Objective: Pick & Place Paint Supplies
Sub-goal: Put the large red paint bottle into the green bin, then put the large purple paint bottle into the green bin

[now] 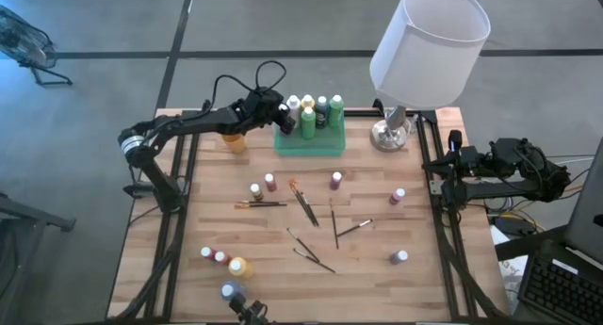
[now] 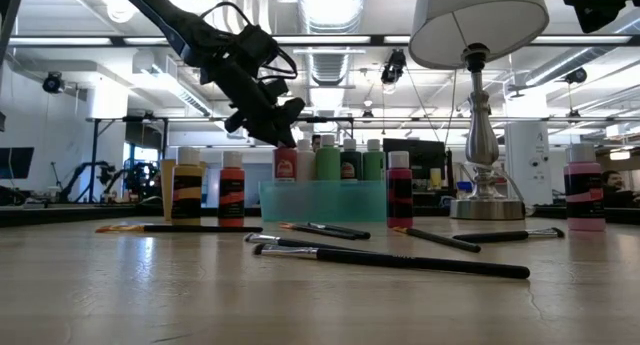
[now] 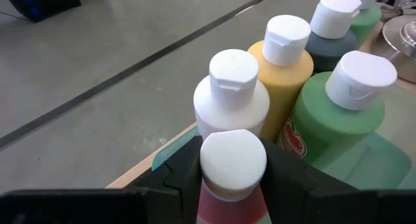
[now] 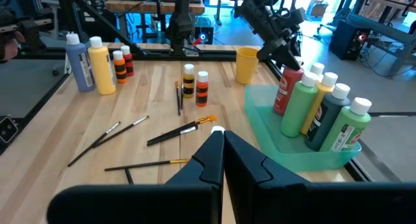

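A green tray (image 1: pixel 311 141) at the table's far middle holds white (image 3: pixel 231 97), yellow (image 3: pixel 281 65), dark green (image 3: pixel 330 30) and green (image 3: pixel 344 104) paint bottles, all upright. My left gripper (image 1: pixel 283 118) is at the tray's left end, shut on a red paint bottle (image 4: pixel 286 91) with a white cap (image 3: pixel 233 160). Several more bottles (image 1: pixel 270 182) and thin paintbrushes (image 1: pixel 303 203) lie scattered on the wooden table. My right gripper (image 4: pixel 221 143) waits shut at the table's right edge, holding nothing. My left gripper pinches the red bottle's top (image 3: pixel 209 195), just under the cap, between its two fingers (image 3: pixel 179 178), one on each side. The fingers slant downward from the table's left. The bottle stands upright inside the tray's left end beside the white bottle.
An orange cup (image 1: pixel 234 139) stands just left of the tray. A lamp with a white shade (image 1: pixel 429 42) and metal foot (image 1: pixel 388 132) stands right of it. Loose bottles cluster near the front left (image 1: pixel 226 261).
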Robot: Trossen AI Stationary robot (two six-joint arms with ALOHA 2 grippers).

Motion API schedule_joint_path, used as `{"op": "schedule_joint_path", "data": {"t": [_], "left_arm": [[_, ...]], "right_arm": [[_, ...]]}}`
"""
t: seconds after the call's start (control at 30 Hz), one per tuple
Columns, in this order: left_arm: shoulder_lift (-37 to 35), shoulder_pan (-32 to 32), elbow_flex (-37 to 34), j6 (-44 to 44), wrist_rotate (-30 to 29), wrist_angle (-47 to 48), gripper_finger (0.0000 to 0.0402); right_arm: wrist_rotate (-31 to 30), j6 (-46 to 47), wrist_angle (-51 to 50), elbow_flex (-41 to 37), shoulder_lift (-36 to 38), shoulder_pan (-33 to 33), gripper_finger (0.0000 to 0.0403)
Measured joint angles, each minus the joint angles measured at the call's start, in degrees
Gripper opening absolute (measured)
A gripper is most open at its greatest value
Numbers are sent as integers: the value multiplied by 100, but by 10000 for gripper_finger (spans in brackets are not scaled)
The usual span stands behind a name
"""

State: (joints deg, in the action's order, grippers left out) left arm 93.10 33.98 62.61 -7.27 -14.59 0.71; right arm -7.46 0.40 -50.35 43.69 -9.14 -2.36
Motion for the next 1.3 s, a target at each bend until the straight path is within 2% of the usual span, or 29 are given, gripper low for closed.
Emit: {"op": "schedule_joint_path", "data": {"t": [0.3, 0.73, 1.0, 1.3], "left_arm": [[0, 0, 0, -20, -4, 13, 139], [-90, 4, 18, 57, -25, 33, 220], [-244, 4, 351, 84, 56, 234, 221], [-409, -71, 886, 42, 343, 915, 220]], "right_arm": [[-1, 0, 0, 0, 0, 0, 8], [0, 0, 0, -1, -1, 0, 8], [-2, 0, 0, -1, -1, 1, 8], [-1, -1, 1, 1, 0, 0, 8]]}}
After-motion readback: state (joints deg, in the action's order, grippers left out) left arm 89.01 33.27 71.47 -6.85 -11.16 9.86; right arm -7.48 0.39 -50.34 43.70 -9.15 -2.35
